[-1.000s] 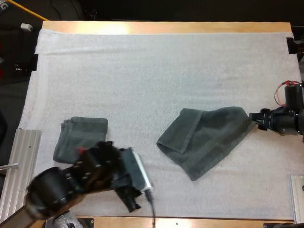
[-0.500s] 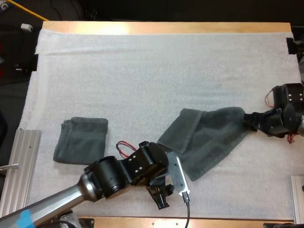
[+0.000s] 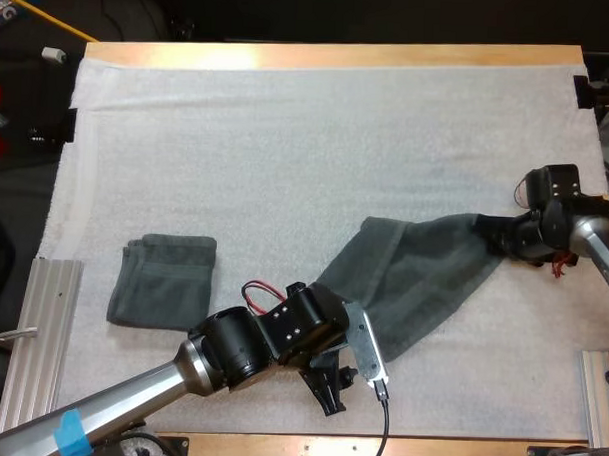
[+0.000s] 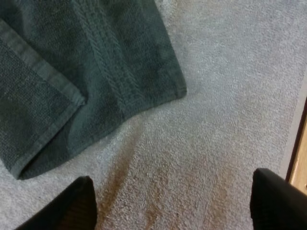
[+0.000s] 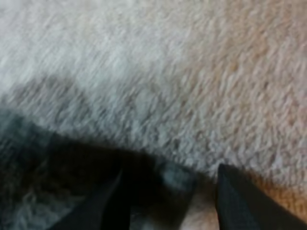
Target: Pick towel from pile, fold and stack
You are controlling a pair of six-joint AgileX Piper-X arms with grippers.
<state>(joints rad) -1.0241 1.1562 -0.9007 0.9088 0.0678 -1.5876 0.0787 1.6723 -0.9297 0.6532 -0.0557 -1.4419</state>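
Fingers (image 4: 76, 206) of left gripper (image 3: 329, 392) spread, clear of towel (image 3: 423, 277), near front edge of mat (image 3: 288, 137); right gripper (image 3: 496, 235) pinches towel's corner by mat's right edge; folded towel (image 3: 163, 281) lies front-left.

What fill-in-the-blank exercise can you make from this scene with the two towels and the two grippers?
1. The right gripper holds the loose towel by one ___.
2. The left gripper, its jaws ___, hangs over the bare mat beside that towel.
3. In the high view, the folded towel lies to the ___ of the loose towel.

Missing words: corner; open; left
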